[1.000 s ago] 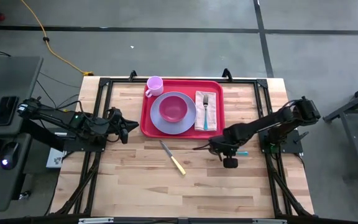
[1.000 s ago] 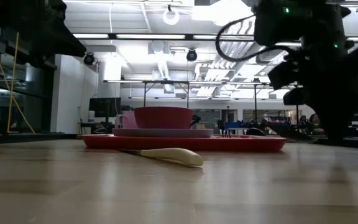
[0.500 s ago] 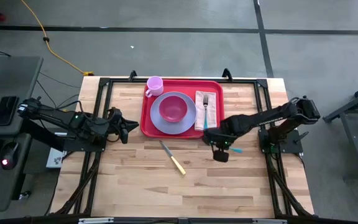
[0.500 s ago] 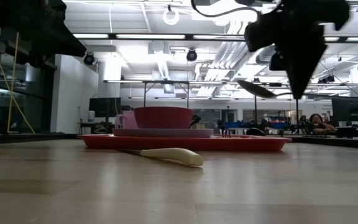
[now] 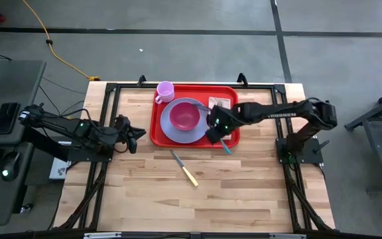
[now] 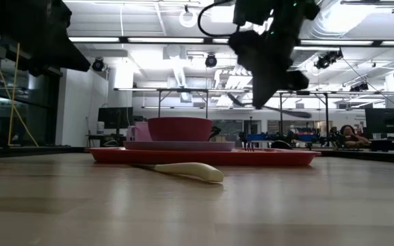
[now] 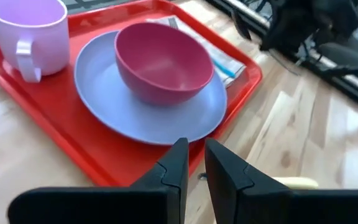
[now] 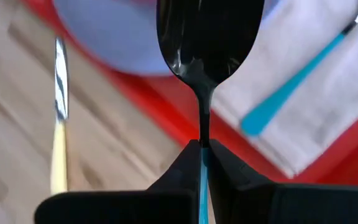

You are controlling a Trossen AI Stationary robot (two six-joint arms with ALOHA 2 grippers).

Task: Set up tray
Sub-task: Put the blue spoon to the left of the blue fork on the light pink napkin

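red plastic tray [image 5: 156, 126] lies at the far middle of the wooden worktop [image 5: 244, 192]. on it: a lavender plate [image 5: 173, 135] carrying a pink bowl [image 5: 185, 116], a pale pink mug [image 5: 164, 91] at the far left corner, and a white napkin [image 5: 223, 103] with a teal-handled fork [image 8: 291, 93] on the right side.

right pincer [image 5: 216, 126] is pressed together on a spoon [image 8: 205, 43] with a dark glossy bowl and a teal handle; the fingers [image 8: 179, 168] pinch the handle just below the neck. the pincer hangs above the tray's right near part, over the near end of the napkin and just right of the plate. in the low view the spoon [image 6: 238, 102] is clear of the tray surface.

left pincer [image 5: 130, 136] waits at the worktop's left edge, just left of the tray, its fingers [image 7: 178, 163] nearly together with a narrow gap, holding nothing.

knife [image 5: 186, 169] with a cream handle lies on bare wood near of the tray, apart from it.
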